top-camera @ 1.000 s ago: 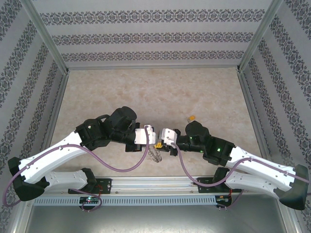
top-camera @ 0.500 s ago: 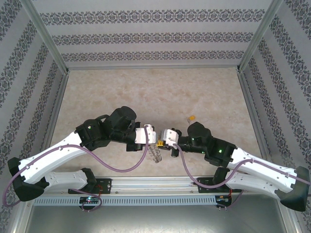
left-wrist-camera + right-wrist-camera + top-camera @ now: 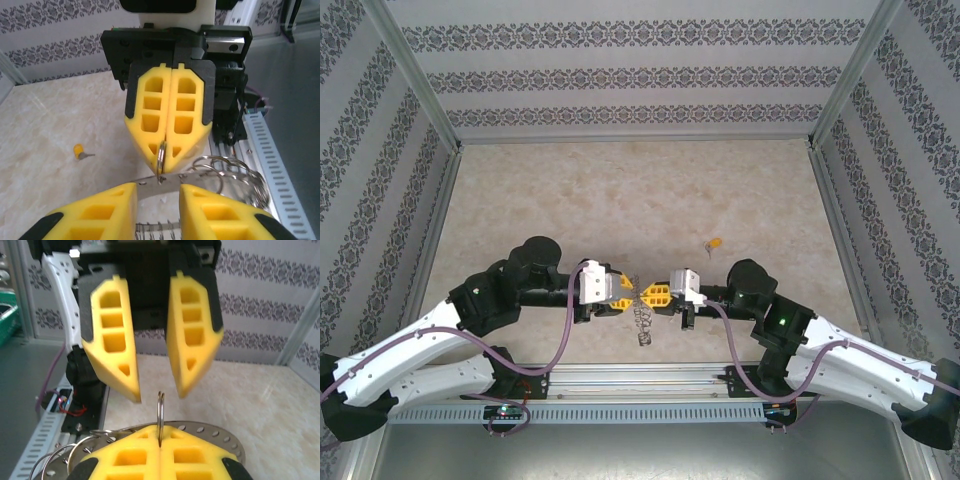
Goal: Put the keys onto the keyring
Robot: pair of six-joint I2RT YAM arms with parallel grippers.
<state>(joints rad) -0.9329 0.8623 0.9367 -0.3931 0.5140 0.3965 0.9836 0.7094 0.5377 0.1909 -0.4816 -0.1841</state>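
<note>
The grey keyring (image 3: 640, 322) hangs between both grippers high above the table. My right gripper (image 3: 160, 432) is shut on one small wire loop (image 3: 160, 410) at the ring's rim, and the flat plate (image 3: 222, 434) shows behind its fingers. My left gripper (image 3: 156, 192) faces it and is open. The plate (image 3: 150, 186) crosses the gap between its yellow fingertips (image 3: 100, 210). In the top view the left gripper (image 3: 625, 293) and right gripper (image 3: 651, 295) almost meet. One small key (image 3: 715, 242) with a yellow-orange head lies on the table beyond the right gripper; it is the key (image 3: 80, 151) in the left wrist view too.
Several more wire loops (image 3: 235, 172) fringe the ring's rim on the rail side. The metal rail (image 3: 640, 378) and cable channel (image 3: 620, 412) run along the near edge. Patterned walls (image 3: 640, 70) enclose the beige table (image 3: 640, 190).
The left gripper has opened and its arm has drawn back to the left. The right gripper has shut on the wire loop. Both wrists have turned, so the yellow fingers now point nearly level.
</note>
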